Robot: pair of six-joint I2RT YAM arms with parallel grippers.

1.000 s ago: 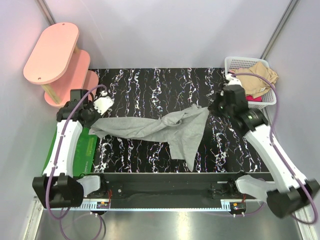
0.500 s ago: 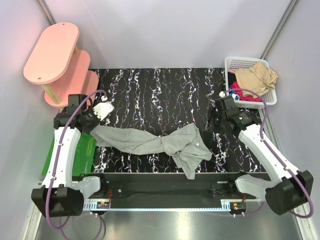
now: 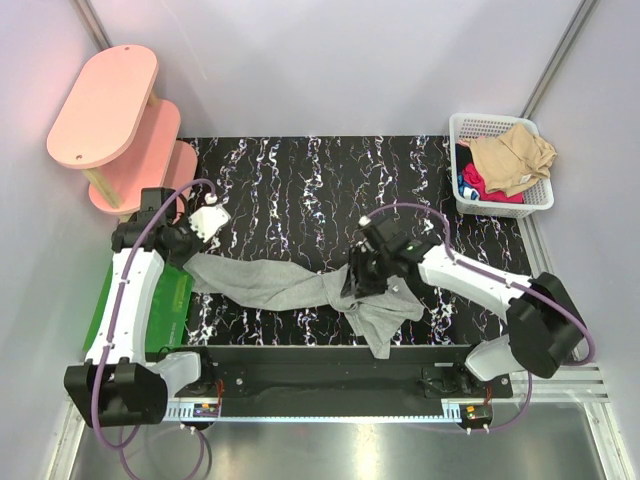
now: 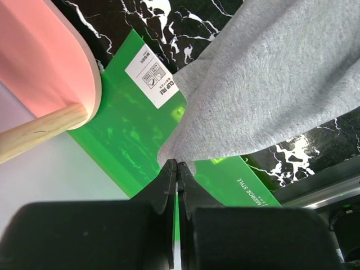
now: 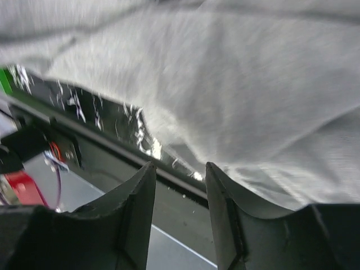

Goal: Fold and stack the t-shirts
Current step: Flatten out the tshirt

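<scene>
Across the near half of the black marbled surface [image 3: 300, 180] lies the grey t-shirt [image 3: 270, 280], drawn out into a long, wrinkled band that runs from the left edge toward the middle. Its right end is bunched into a loose heap near the middle of the near edge, and one flap of that heap reaches down to the near edge itself.

At the left edge the left fingers [image 4: 177, 167] are pressed together on a corner of the shirt's hem, with the cloth pinched between their tips above the green mat [image 4: 129, 135]. The mat lies at the near left corner, along the left edge, and carries a white label [image 4: 153, 79]. The shirt's left end overlaps its inner side.

The right fingers [image 5: 179, 169] hang over the bunched heap, parted with a clear gap between them and holding nothing. Grey cloth fills most of the right wrist view beyond them, and the near edge of the surface shows in the gap. That view is blurred, so whether the tips touch the cloth cannot be told.

At the far right corner, on the surface, a white lattice basket [image 3: 485, 119] holds a tan shirt [image 3: 515, 150] on top, a red shirt [image 3: 482, 186] under it and a bit of blue cloth [image 3: 462, 186] at its left wall. Past the far left corner stands a pink stool [image 3: 105, 95].
</scene>
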